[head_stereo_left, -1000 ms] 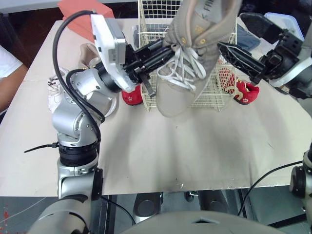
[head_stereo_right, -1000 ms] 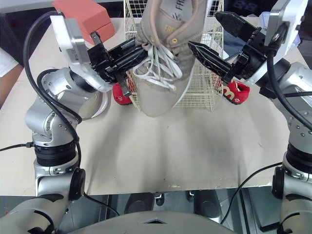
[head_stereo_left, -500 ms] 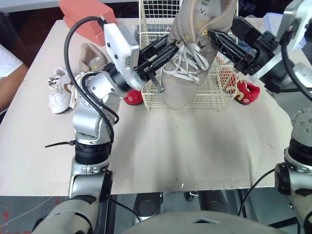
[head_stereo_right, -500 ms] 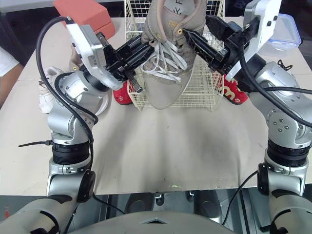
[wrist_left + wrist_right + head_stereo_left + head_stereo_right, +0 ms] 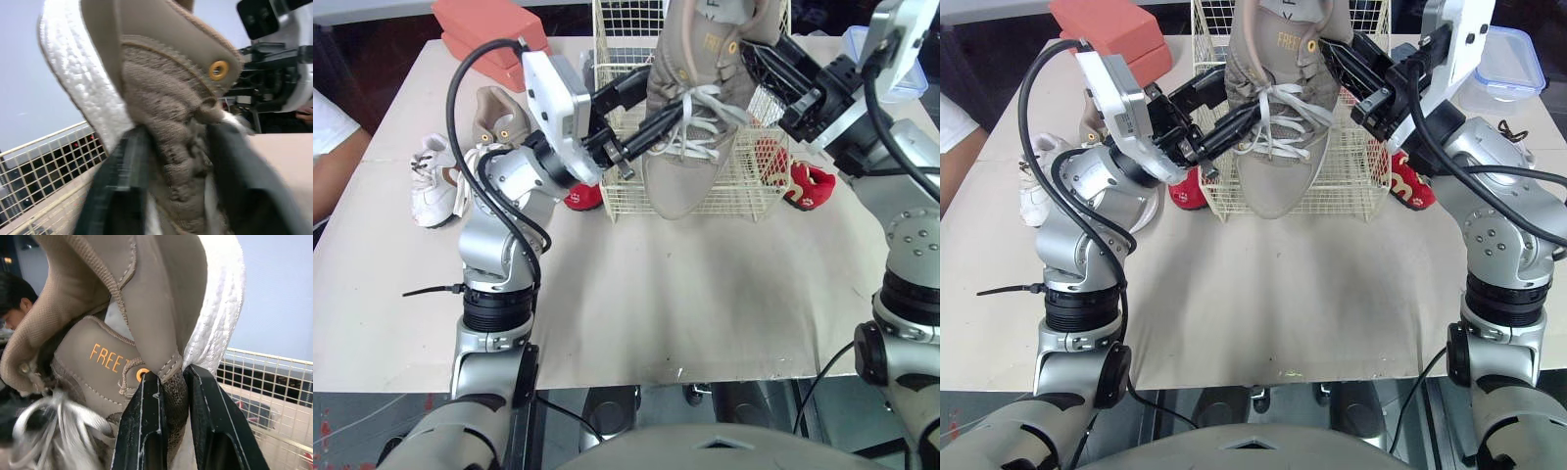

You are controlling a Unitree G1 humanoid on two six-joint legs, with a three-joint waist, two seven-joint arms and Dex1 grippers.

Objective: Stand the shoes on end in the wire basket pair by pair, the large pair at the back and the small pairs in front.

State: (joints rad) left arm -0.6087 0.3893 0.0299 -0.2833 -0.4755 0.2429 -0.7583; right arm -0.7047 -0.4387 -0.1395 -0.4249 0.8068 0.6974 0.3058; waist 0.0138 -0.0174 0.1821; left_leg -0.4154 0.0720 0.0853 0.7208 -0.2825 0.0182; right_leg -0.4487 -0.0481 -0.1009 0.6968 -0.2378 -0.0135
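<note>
so: big tan sneaker (image 5: 690, 117) hangs toe-down over wire basket (image 5: 749, 191) at middle of tabletop (image 5: 685, 294) far edge, not seated yet I reckon. Left tool (image 5: 641, 117) letting go of knit upper by laces, right tool (image 5: 172, 382) pinching collar edge. Upper looks soft and floppy, foam sole probably light; stiffer heel seems better hold. Wrinkly beige cover on tabletop. Small red shoes (image 5: 808, 186) flank basket, white pair (image 5: 433, 181) and person's arm (image 5: 333, 147) at left edge.

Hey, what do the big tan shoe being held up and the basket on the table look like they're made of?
The tan shoe: matte knit fabric with suede-like panels, judging by the ribbed weave and stitched edges; its sole looks like white pebbled foam. The wire basket: thin metal wire with a cream coating, probably, given the welded grid.
</note>
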